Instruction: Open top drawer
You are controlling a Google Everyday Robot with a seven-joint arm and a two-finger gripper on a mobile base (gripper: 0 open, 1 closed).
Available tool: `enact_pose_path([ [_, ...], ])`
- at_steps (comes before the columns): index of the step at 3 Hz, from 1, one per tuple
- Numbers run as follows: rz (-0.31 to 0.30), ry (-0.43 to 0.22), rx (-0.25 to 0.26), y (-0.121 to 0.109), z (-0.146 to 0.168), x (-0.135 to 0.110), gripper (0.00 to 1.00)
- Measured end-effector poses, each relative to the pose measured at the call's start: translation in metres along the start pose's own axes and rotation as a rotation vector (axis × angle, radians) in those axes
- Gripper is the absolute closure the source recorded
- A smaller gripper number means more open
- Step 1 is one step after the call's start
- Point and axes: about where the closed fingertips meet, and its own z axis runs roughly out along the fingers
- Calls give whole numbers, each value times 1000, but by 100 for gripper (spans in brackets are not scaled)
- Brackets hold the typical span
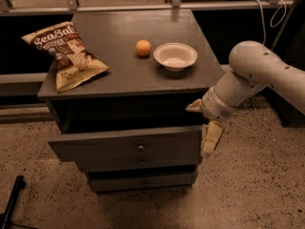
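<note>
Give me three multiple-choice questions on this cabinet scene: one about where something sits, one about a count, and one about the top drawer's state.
1. Where is the orange? A. beside the bowl B. inside it C. on the floor
2. How many things lie on the cabinet top? A. two B. three C. five
3. The top drawer is: A. pulled out B. flush shut C. removed
Answers: A, it sits apart from the bowl's rim; B, chip bag, orange, bowl; A, its front juts forward, with the open pincer at the front's corner.
</note>
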Motion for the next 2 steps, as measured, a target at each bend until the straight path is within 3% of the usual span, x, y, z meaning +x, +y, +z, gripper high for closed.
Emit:
enact_pose_path([
  [2,13,24,-10,-6,21,25,0],
])
